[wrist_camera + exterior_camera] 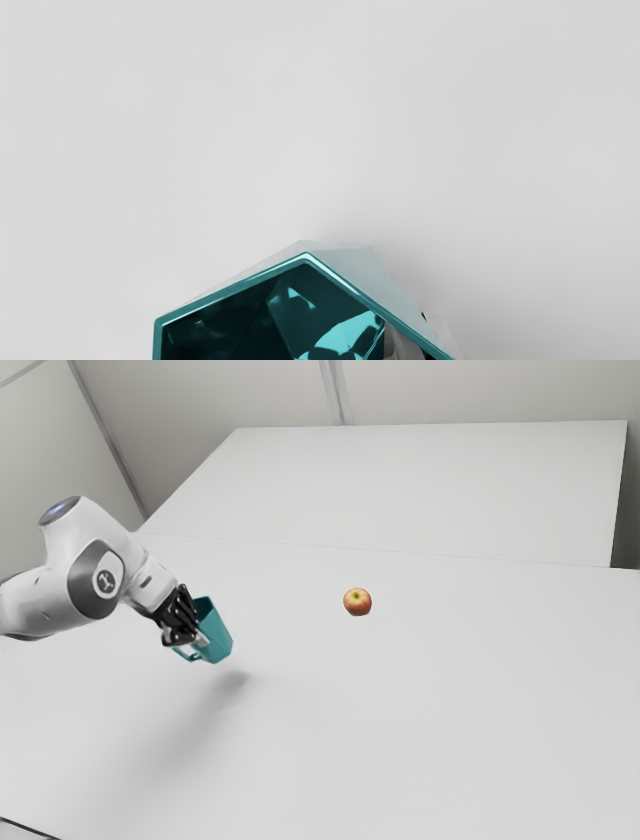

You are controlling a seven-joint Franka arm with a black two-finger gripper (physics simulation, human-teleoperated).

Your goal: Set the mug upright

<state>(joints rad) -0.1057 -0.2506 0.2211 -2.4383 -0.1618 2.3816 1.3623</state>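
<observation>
White desk (450, 690): this spanned the scene from near to far. Robot arm (95, 575): it entered from the exterior view's left. Teal mug (217, 640): it was held above the desk's left part, tilted, its open mouth up and toward the arm, its handle (187, 654) to the near left; its shadow fell apart from it on the desk. Black claw (201, 634): it was clamped on the mug's wall, one fingertip (403, 346) inside, the other outside. Apple (357, 602): it rested right of the mug, slightly farther off.
</observation>
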